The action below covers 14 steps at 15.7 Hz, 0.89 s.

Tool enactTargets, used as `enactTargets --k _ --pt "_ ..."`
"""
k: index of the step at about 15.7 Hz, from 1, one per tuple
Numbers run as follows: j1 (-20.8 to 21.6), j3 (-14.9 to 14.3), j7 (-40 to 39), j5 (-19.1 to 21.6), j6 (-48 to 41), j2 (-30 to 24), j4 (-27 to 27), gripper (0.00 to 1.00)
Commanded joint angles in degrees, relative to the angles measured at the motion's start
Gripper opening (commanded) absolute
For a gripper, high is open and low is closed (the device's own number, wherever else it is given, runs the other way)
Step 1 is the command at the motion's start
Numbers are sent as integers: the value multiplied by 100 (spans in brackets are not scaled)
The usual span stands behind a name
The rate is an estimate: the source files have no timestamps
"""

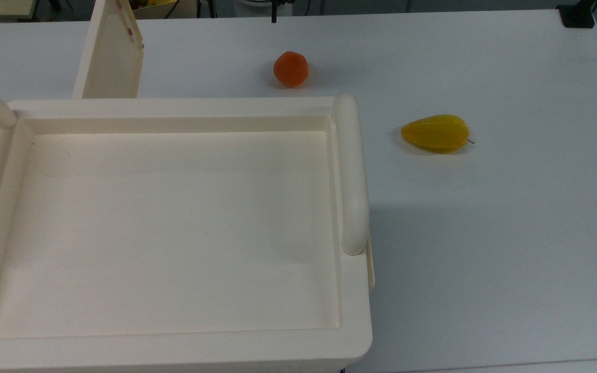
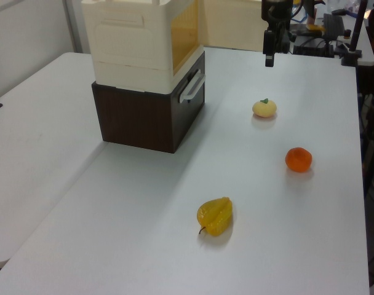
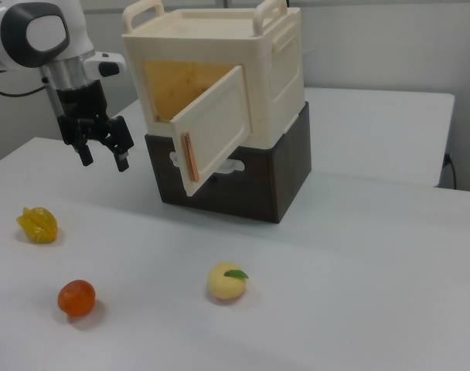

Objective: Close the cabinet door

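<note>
Cabinet door (image 3: 212,127) swung open, hinged at the right view's right side of the cabinet (image 3: 219,73), free edge out toward the worktop (image 3: 359,263). Tool (image 3: 101,154) hangs in the air to the right view's left of the door's free edge, near but apart, fingers spread, holding nothing. Cabinet sits on a dark brown box (image 3: 250,182).
</note>
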Motion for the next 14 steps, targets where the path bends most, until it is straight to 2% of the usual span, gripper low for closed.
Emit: enactTargets --k 1,8,9,10,14 --pt "-51 -25 -132 38 -27 -172 -131 100" --pt "-42 -25 -133 29 -18 -154 -131 100" --pt "-42 -25 -141 29 -18 -154 -131 95" --pt "-42 -25 -150 29 -10 -154 -131 83" --pt "-42 -25 -308 29 -10 -146 -131 15"
